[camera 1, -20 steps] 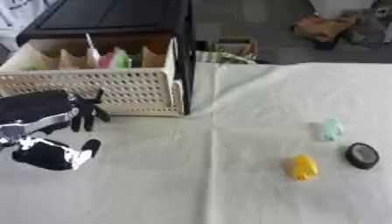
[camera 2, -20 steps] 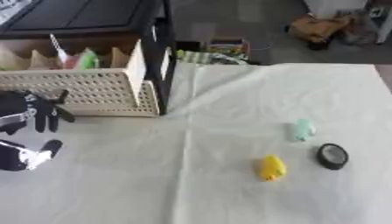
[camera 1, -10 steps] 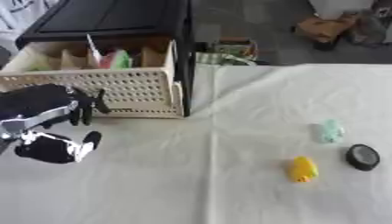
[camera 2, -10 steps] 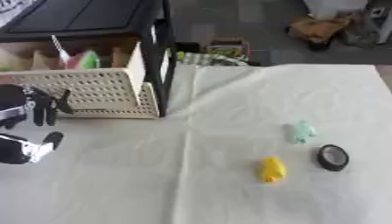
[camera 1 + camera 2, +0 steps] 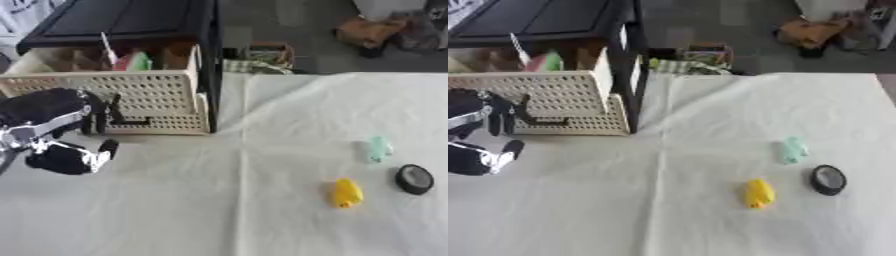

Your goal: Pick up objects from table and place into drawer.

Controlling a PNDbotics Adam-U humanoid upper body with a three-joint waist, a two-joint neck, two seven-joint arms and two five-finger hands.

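Left hand sits higher in the frame than 1.0 s ago, now level with the lower front of the drawer at left; its dark fingers lie against or just in front of the perforated front wall, contact not resolvable. Fingers look loosely extended with the thumb apart below them; nothing seen held. The whole scene has shifted slightly between frames, so part of that change may be head motion. Three items on the desk keep the same layout as before, at right of frame: yellow object, pale green object above it, black round object just right of the yellow one, all apart from each other and well apart from the drawer. Drawer compartments hold a white stick and pink and green items, shapes too blurred to identify. Left arm is cut off by the left edge; the palm side is hidden. The right hand shows in neither view.
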